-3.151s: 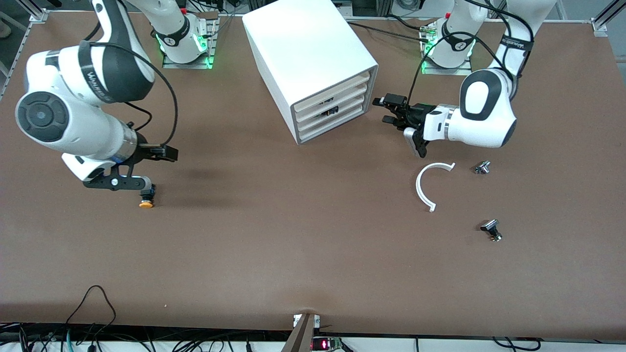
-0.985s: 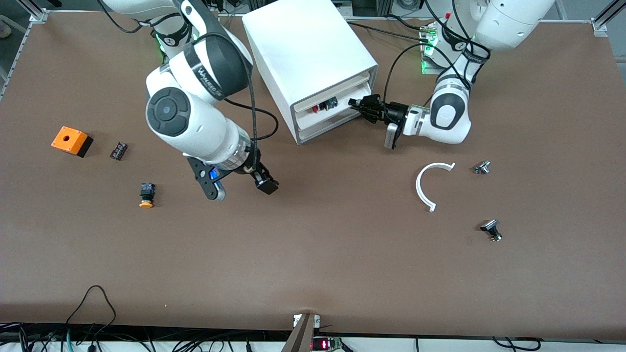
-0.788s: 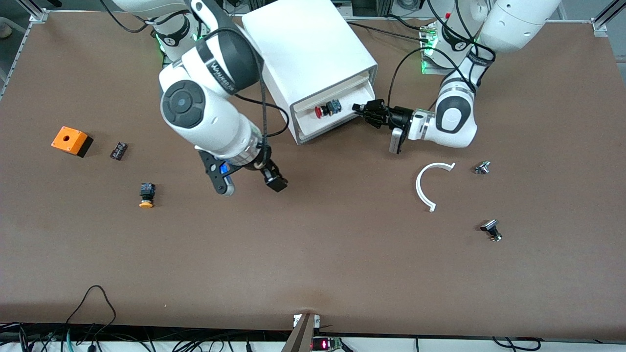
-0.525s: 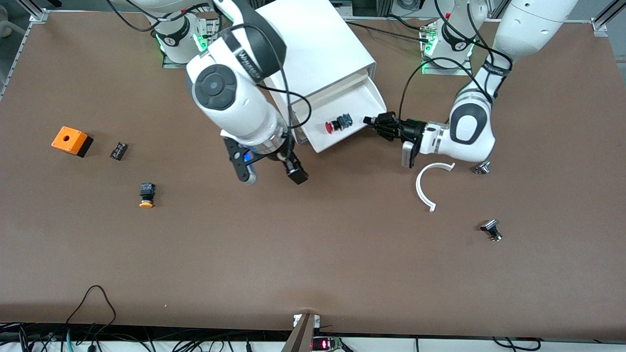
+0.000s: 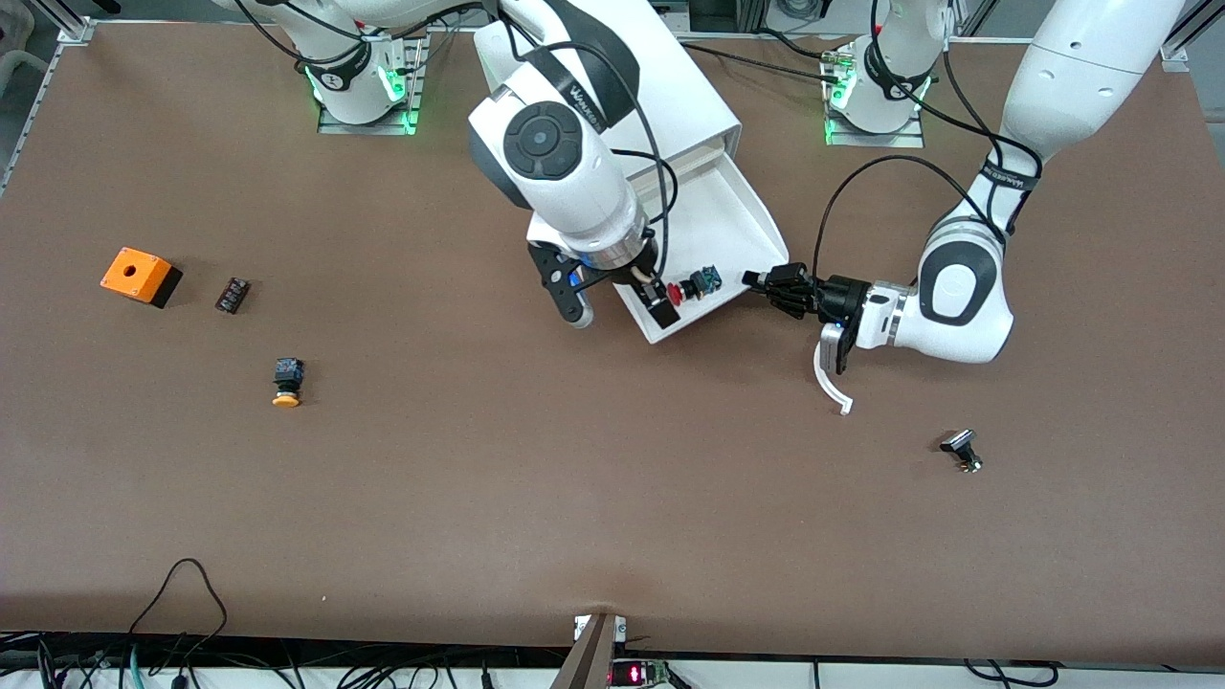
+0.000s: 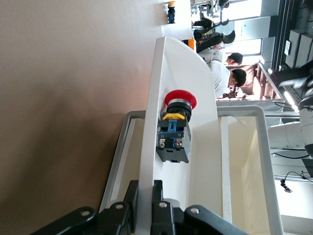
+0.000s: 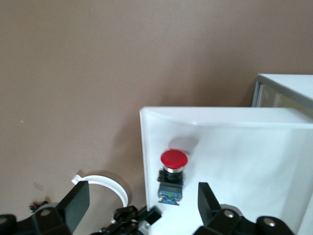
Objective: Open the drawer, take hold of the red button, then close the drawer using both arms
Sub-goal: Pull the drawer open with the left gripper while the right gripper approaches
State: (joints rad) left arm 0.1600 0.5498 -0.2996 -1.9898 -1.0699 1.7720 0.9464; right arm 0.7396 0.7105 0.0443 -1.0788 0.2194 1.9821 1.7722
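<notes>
The left tool [image 5: 766, 281] is clamped on the pulled-out drawer [image 5: 727, 206] wall; the right tool [image 5: 617, 301], fingers apart, hovers seemingly just beside the red button [image 5: 681, 291].

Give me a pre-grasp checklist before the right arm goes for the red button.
1. Drawer pulled out far enough: ok, the tray is well out of the cabinet.
2. Left end effector clamped on the drawer's front wall: ok.
3. Button lying in the drawer, uncovered: ok.
4. Right end effector open: ok.
5. Right end effector over the button: not yet, it is still off to the side.
6. Button lying loose: cannot tell.
</notes>
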